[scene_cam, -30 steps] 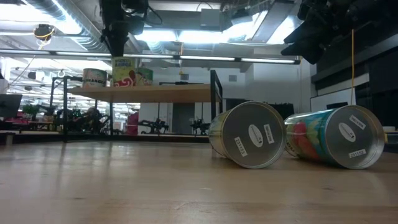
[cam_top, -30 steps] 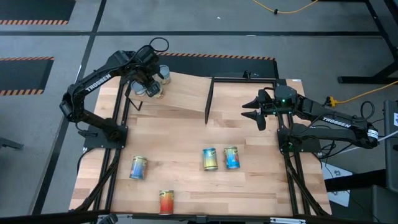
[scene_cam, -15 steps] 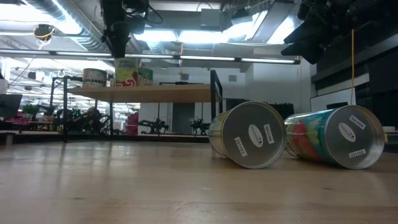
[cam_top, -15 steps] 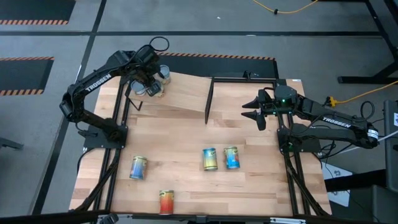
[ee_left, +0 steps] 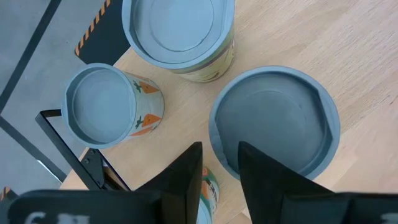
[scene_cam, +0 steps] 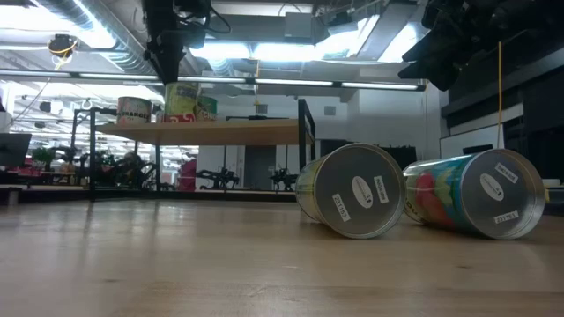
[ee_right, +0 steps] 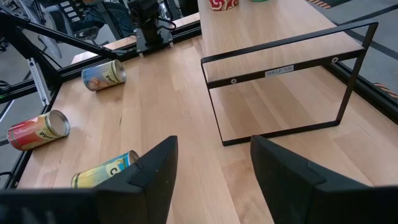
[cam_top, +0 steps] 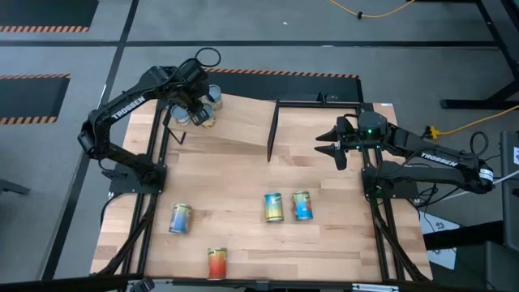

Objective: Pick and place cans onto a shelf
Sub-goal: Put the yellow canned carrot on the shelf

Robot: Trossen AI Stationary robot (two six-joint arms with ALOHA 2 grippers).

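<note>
The shelf [cam_top: 243,122] is a tilted plywood board in a black frame with a black divider [cam_top: 273,130], at the table's far side. Four cans stand upright on its far left corner: one with an orange-patterned label [ee_left: 102,106], one with a yellowish label [ee_left: 177,31], one partly hidden under my left gripper, and one [ee_left: 273,118] at my left gripper [ee_left: 221,177], which comes down on it from above [scene_cam: 169,62] and is part open around its rim. My right gripper [cam_top: 328,144] hovers open and empty to the right of the shelf. My left gripper has the near part of the can's top rim [ee_left: 217,143] between its two fingers. One finger [ee_left: 186,177] is outside the wall and the other [ee_left: 261,180] is over the pale-blue top. The fingers point down. The can [scene_cam: 181,101] stands upright with its base on the shelf.
Several cans lie on their sides on the tabletop: a yellow-blue one [cam_top: 180,217] at the left, two side by side [cam_top: 274,207] [cam_top: 302,204] in the middle, and a red-orange one [cam_top: 216,263] near the front edge. The shelf's right half [ee_right: 273,37] is bare.
The can in my left gripper has slid a little along the shelf toward the table's right. It has also turned about its upright axis and shows another part of its label. The other cans and my right gripper have kept still.
</note>
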